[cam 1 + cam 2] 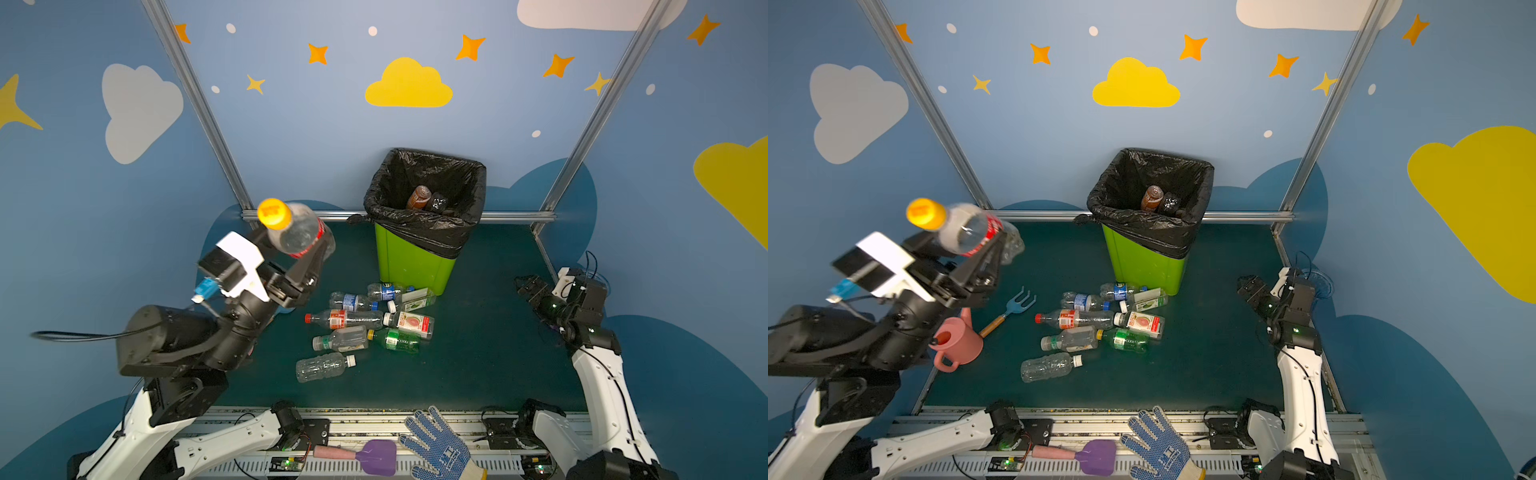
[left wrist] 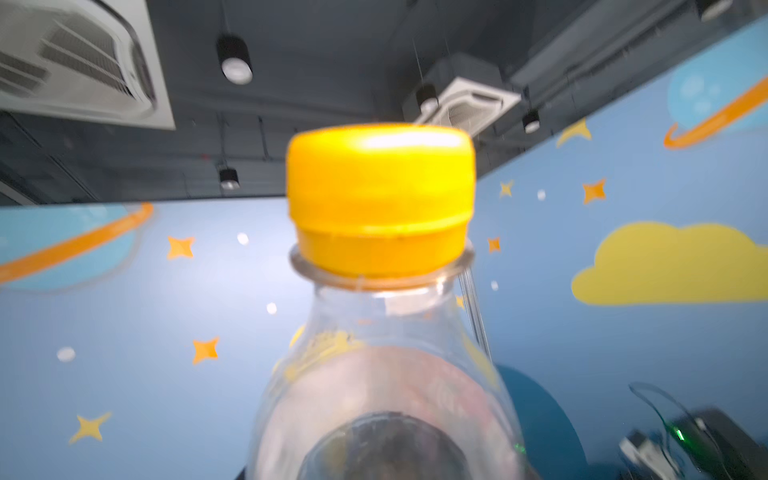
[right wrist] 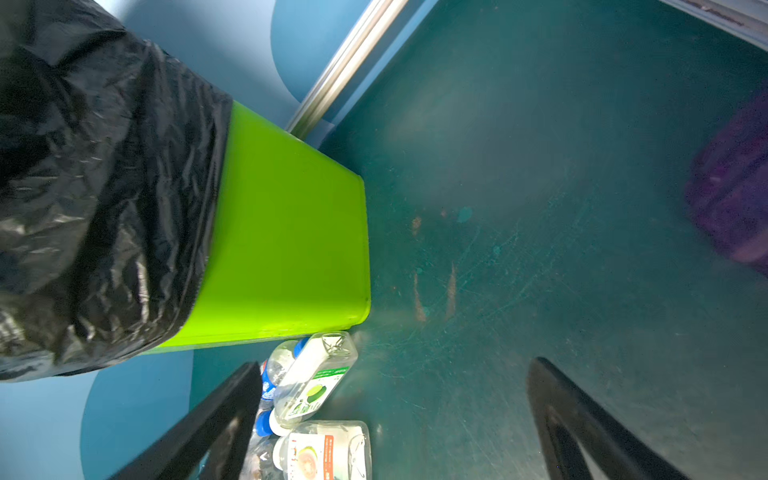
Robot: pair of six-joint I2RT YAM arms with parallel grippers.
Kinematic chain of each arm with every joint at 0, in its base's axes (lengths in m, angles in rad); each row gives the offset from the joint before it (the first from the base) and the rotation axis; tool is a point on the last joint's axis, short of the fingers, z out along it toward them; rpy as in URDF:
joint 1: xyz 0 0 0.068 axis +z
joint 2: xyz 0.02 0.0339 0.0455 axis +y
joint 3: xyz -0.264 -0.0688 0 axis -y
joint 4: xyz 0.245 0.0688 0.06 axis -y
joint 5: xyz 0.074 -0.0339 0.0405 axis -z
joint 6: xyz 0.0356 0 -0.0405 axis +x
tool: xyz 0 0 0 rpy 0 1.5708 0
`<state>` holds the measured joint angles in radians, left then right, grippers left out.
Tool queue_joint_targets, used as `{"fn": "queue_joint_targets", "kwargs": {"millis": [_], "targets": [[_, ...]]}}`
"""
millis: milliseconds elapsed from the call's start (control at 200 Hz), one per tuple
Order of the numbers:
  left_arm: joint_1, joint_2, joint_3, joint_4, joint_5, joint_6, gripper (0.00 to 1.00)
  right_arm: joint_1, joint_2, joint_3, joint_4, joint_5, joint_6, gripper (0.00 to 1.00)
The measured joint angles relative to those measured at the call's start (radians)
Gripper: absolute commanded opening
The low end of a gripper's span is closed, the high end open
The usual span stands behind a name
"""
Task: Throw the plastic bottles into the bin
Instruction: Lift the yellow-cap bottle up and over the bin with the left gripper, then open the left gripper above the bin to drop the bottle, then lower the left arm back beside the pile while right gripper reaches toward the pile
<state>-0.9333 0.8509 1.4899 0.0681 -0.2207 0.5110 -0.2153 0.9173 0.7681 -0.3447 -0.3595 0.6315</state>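
Left gripper (image 1: pixel 320 254) clamped on yellow-capped bottle (image 1: pixel 296 229), held high over left rear of table (image 1: pixel 490 353) — height looks meant to clear bin (image 1: pixel 415 266) rim at rear edge; right gripper (image 1: pixel 527 286) wide open, empty, right edge — other bottles (image 1: pixel 357 322) lie before bin

— What fills the view?
— A clear plastic bottle (image 2: pixel 382 374), very close and blurred. Its yellow cap (image 2: pixel 380 195) stands against a dark ceiling (image 2: pixel 324 83).
— And behind it?
— A blue wall (image 2: pixel 166 332) with orange stars and a yellow cloud (image 2: pixel 665 270). Overhead are white air-conditioning units (image 2: pixel 79 62) and black pendant lamps (image 2: pixel 234 58).
— Anything else?
— A blurred black device (image 2: pixel 698 440) with a green light, beyond the bottle.
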Motion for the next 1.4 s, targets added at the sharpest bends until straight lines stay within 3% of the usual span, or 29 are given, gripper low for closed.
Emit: {"fn": "queue_joint_targets", "kwargs": {"millis": [90,240,360,410,456,521,596,666,766,981,1156,1402], "targets": [[0.112,0.164,0.133,0.067,0.071,-0.052,0.56,0.0,-0.006,0.001,0.005,-0.006,0.003,0.98],[0.33,0.607,0.439,0.045,0.261,-0.34,0.6,0.0,-0.026,0.001,0.005,-0.021,0.015,0.98],[0.36,1.137,1.021,-0.241,0.375,-0.49,0.93,0.0,-0.034,0.002,0.005,-0.03,0.017,0.98],[0.351,1.36,1.287,-0.403,0.38,-0.527,1.0,-0.001,-0.034,0.005,0.003,-0.032,0.015,0.98],[0.344,1.451,1.339,-0.481,0.375,-0.552,1.0,-0.003,-0.034,0.015,-0.005,-0.034,0.012,0.98],[0.337,1.446,1.222,-0.566,0.346,-0.562,1.0,-0.007,-0.036,0.036,-0.016,-0.034,0.001,0.98],[0.33,1.344,1.017,-0.512,0.307,-0.555,1.0,-0.011,-0.044,0.057,-0.017,-0.034,-0.009,0.98],[0.322,1.174,0.861,-0.487,0.273,-0.523,1.0,-0.012,-0.054,0.067,-0.017,-0.035,-0.012,0.98],[0.312,0.949,0.826,-0.428,0.233,-0.48,1.0,-0.012,-0.063,0.066,-0.017,-0.039,-0.008,0.98],[0.301,0.46,0.525,-0.113,0.17,-0.428,1.0,-0.003,-0.059,0.015,-0.005,-0.08,0.036,0.98],[0.312,0.373,0.216,-0.032,0.093,-0.42,1.0,0.077,-0.047,-0.037,0.006,-0.085,0.138,0.98],[0.373,0.312,-0.264,-0.123,-0.053,-0.492,1.0,0.325,-0.013,-0.106,-0.007,-0.004,0.374,0.98]]}}
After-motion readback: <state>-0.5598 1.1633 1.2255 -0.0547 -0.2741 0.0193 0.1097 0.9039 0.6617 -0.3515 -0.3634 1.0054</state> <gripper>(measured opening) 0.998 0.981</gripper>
